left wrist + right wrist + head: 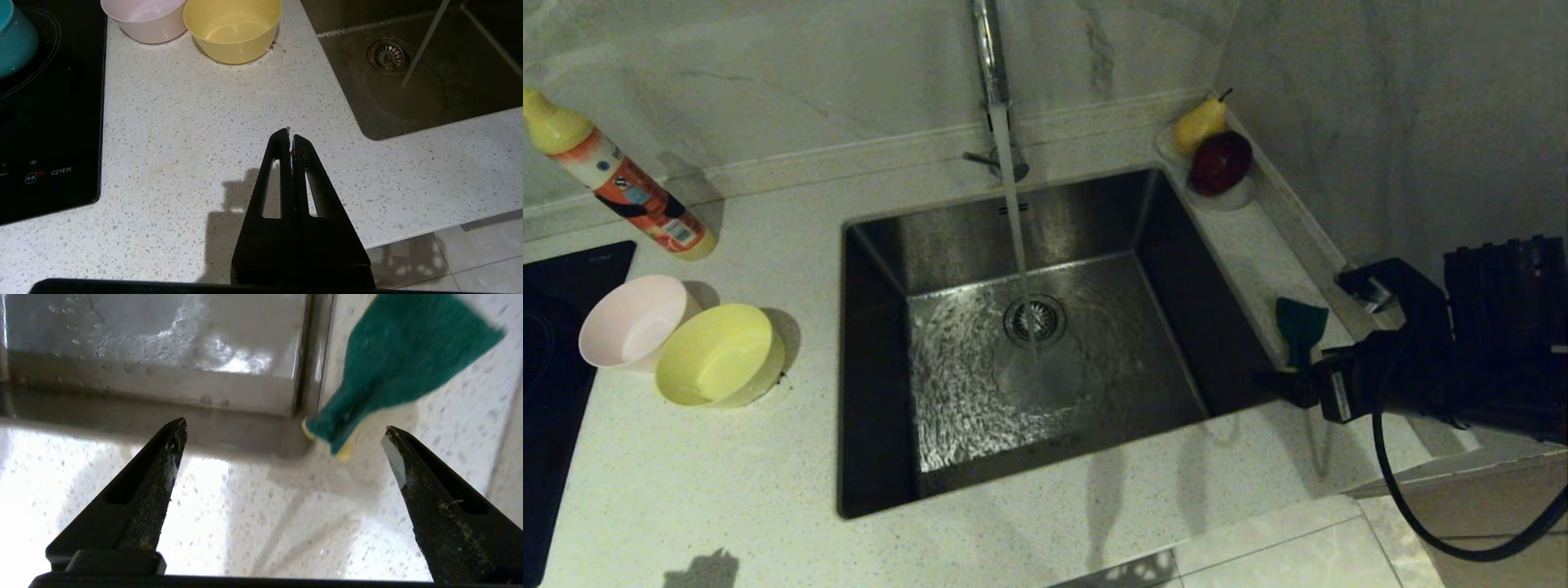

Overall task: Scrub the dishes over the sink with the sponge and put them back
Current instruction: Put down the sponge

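Sponge (402,359) lies green side up on the counter (686,490) right of the sink (1029,343), just ahead of the right gripper (284,430), jaws wide apart; left gripper (291,136) is pressed together, parked.

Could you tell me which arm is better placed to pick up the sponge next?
The right. The right gripper is open, with the sponge just beyond its fingertips on the counter right of the sink. The left gripper is shut, over the counter left of the sink.
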